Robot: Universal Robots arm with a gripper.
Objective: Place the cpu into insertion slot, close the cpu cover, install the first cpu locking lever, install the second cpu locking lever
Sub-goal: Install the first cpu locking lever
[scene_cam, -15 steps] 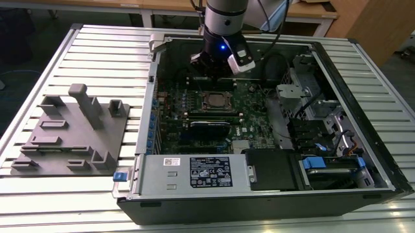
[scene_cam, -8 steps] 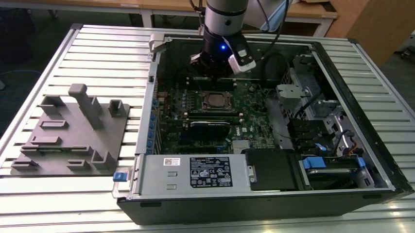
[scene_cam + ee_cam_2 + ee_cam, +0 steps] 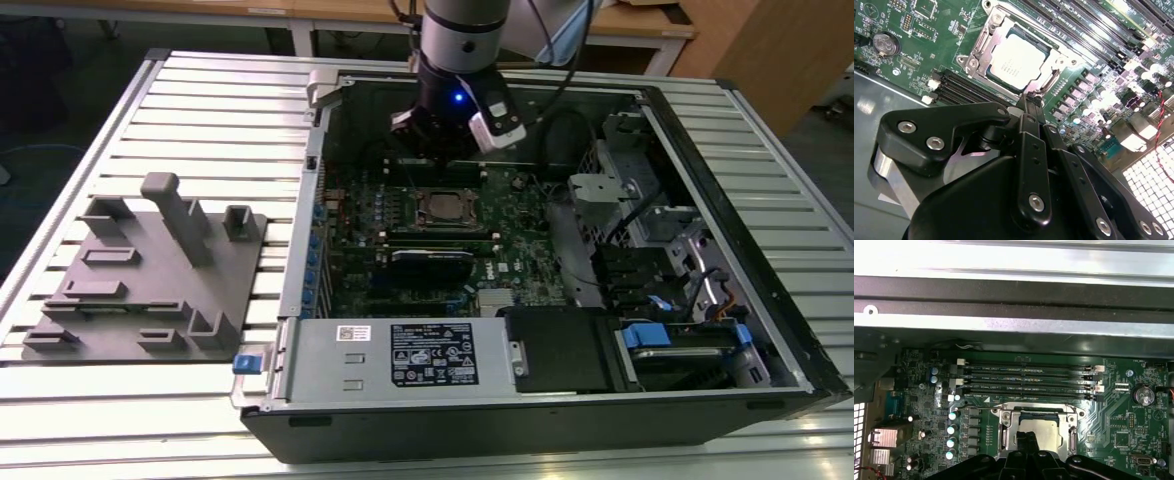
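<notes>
The cpu (image 3: 1016,60), a small square chip with a pale metal top, lies flat in the insertion slot (image 3: 1040,46) on the green circuit board (image 3: 914,45). The silvery cpu cover (image 3: 971,62) lies down around it as a frame. Thin metal levers run along two sides of that frame. My gripper (image 3: 1029,102) hovers just above the socket's edge, shut with nothing between its black fingers. In the first wrist view the fingertips (image 3: 1021,442) overlap the cpu (image 3: 1046,430). In the exterior view the gripper (image 3: 447,160) hangs over the socket (image 3: 441,207) inside the open computer case.
Long black memory slots (image 3: 1026,380) run beside the socket. A black module (image 3: 434,255) lies across the board below the socket. The case wall (image 3: 314,200), a drive cage (image 3: 400,355) and cables (image 3: 641,230) hem in the board. A grey fixture block (image 3: 147,275) sits on the exterior view's left.
</notes>
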